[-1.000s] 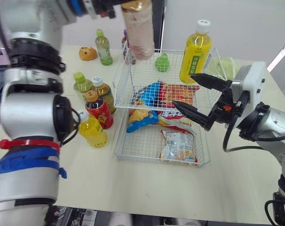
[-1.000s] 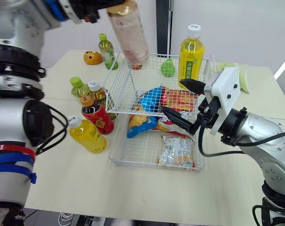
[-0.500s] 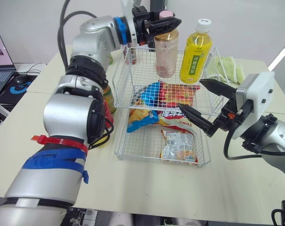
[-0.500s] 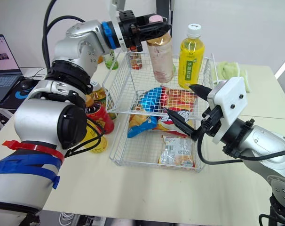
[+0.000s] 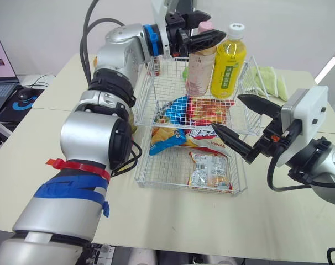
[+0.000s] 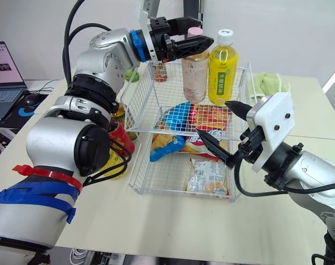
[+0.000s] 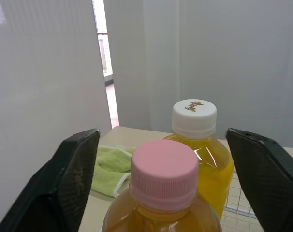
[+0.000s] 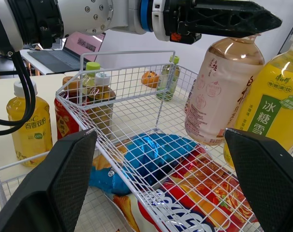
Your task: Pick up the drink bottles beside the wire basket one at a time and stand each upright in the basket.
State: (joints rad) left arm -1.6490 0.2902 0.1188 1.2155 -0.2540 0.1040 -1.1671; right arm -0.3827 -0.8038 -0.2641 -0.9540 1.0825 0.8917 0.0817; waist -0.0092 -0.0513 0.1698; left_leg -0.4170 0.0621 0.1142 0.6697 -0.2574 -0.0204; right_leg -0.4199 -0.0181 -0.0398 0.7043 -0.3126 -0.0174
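Observation:
A pink-capped tea bottle [image 5: 199,72] stands nearly upright at the back of the wire basket [image 5: 156,182], right beside a yellow drink bottle [image 5: 227,63] with a white cap. My left gripper [image 7: 162,135] hovers at the pink cap [image 7: 162,166], open, one finger [image 7: 74,174] on each side with a gap to the bottle. My right gripper [image 5: 225,111] is open above the snack packets at the basket's right side, holding nothing. Beside the basket on its left stand a yellow bottle [image 8: 29,123], a red bottle [image 8: 64,116] and a green-capped bottle [image 8: 92,72], largely hidden behind my left arm in the eye views.
Snack packets lie in the basket: a blue one [image 5: 178,110], a red one [image 5: 209,113] and a pale one [image 5: 209,171] in front. A green cloth [image 5: 270,77] lies at the back right. A small green bottle [image 8: 168,77] stands beyond the basket. A laptop [image 5: 1,61] sits far left.
My left gripper has lowered the pink-capped bottle into the back of the basket beside the yellow bottle and spread its fingers off it. The right gripper has hardly moved.

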